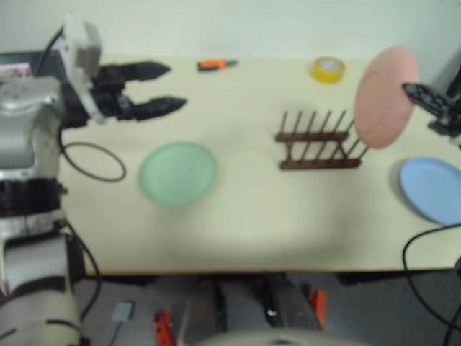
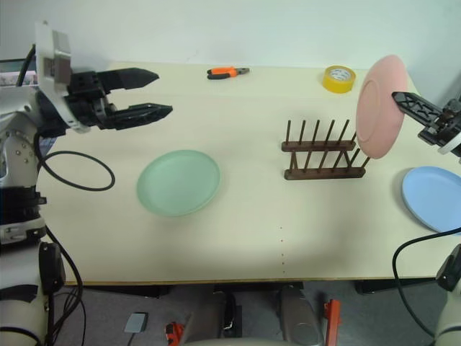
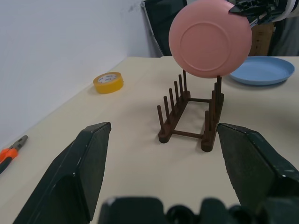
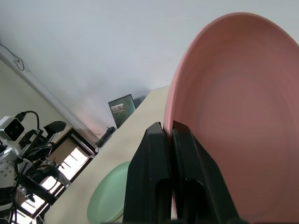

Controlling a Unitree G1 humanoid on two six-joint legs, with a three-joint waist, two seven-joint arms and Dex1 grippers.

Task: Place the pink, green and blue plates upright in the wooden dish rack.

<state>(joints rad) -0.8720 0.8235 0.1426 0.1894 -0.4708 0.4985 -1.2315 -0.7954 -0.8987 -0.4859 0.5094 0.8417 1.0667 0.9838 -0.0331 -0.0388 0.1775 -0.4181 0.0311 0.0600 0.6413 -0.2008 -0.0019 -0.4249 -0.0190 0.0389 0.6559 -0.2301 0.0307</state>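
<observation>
Plates are what we are sorting, and we see all three of them around the cream table (image 2: 288, 245), the largest thing before us. On its near left part the green plate (image 2: 178, 182) lies flat, with a loop of black cable (image 2: 72, 173) on the table to its left. At the right edge the blue plate (image 2: 436, 197) also lies flat. We hold the pink plate (image 2: 380, 106) upright in the air, its rim pinched between the fingers of our right gripper (image 2: 400, 99), which are pressed together on it; in the right wrist view the two black fingers (image 4: 156, 177) clamp the rim with the dish's hollow side beside them. The pink plate hangs over the right end of the wooden dish rack (image 2: 322, 154), its lower edge close to the end pegs, though we cannot tell whether it touches them. The rack stands right of the table's middle, between the green and blue plates, with no plate in its slots. Our left gripper (image 2: 157, 92) hovers above the far left part of the table, fingers spread wide and holding nothing, pointing toward the rack. Near the far edge sit a yellow tape roll (image 2: 338, 78) and, further left, small orange-handled pliers (image 2: 227, 72).
</observation>
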